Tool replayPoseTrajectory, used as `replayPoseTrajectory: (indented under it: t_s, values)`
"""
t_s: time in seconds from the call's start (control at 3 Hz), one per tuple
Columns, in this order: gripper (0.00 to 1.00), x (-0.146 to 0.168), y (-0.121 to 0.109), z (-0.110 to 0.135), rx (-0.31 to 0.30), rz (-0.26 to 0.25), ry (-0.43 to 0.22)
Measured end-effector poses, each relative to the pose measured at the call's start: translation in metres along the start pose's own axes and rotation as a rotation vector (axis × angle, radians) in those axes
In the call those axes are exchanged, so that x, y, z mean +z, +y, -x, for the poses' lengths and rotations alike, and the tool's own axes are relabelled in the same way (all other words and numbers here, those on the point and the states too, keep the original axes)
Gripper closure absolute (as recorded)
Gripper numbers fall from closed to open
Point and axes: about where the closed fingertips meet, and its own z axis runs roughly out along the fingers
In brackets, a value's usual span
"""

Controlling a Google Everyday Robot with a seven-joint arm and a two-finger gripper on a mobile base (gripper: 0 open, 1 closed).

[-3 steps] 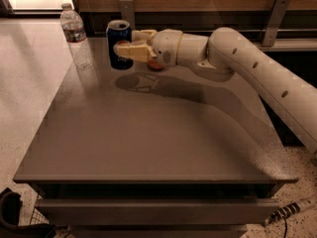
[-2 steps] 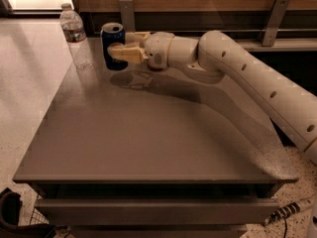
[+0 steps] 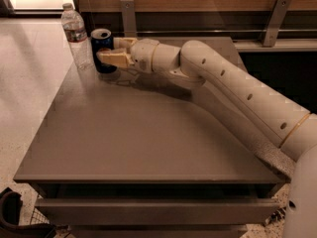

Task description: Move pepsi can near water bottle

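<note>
The pepsi can (image 3: 101,39) is dark blue with a silver top and stands upright at the far left of the grey table (image 3: 148,143). My gripper (image 3: 107,49) reaches in from the right and is shut on the can, with one tan finger (image 3: 114,59) across its front. The water bottle (image 3: 76,35), clear with a white cap and a red-white label, stands upright just left of the can at the table's far left corner. A narrow gap shows between can and bottle. I cannot tell whether the can's base touches the tabletop.
My white arm (image 3: 237,93) stretches across the right half of the table. A wooden wall with a dark rail and metal brackets (image 3: 128,14) runs behind the table. Pale floor (image 3: 29,63) lies to the left. A dark object (image 3: 12,217) sits at bottom left.
My gripper has carried the can to the left, closer to the water bottle. The bottle has not moved.
</note>
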Motion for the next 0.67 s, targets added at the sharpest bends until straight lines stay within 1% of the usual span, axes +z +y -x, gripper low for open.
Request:
replayPoseTrajectory:
  t_s: [0.33, 0.67]
  values:
    - [1.0, 0.0124, -0.0056, -0.0148, -0.015, -0.023, 0.038]
    - [0.96, 0.0189, -0.0009, -0.0167, -0.034, -0.029, 0.07]
